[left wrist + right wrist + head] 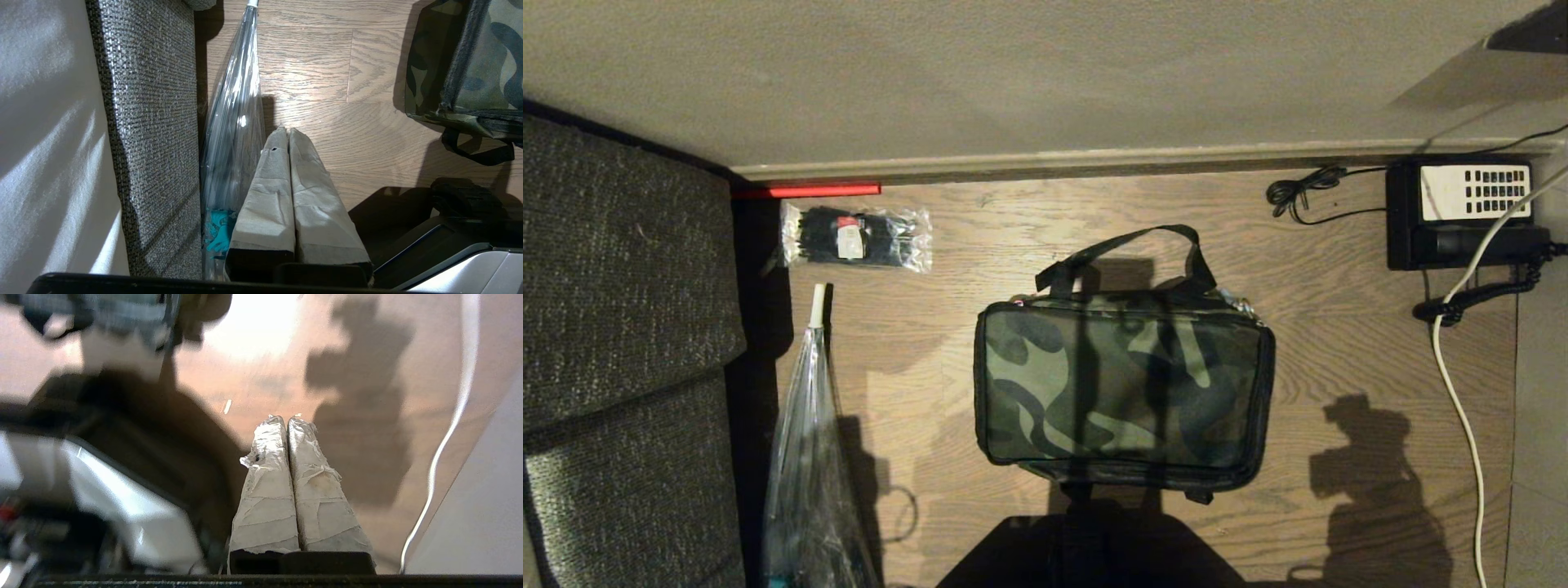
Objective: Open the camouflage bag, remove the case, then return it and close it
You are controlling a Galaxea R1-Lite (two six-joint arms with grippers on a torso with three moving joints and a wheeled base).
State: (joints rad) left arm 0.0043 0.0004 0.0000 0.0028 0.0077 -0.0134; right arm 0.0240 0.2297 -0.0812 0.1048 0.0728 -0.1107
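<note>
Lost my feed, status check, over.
Both grippers shut, empty: left gripper by the sofa, right gripper over bare floor. Bag closed. Nothing in the way.

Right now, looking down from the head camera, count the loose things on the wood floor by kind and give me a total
Bags: 1, the camouflage bag, shut
Clear plastic items: 2, the packet of black ties and the clear umbrella
Phones: 1, the black desk phone
Red sticks along the wall: 1, the red strip
Total: 5
</note>
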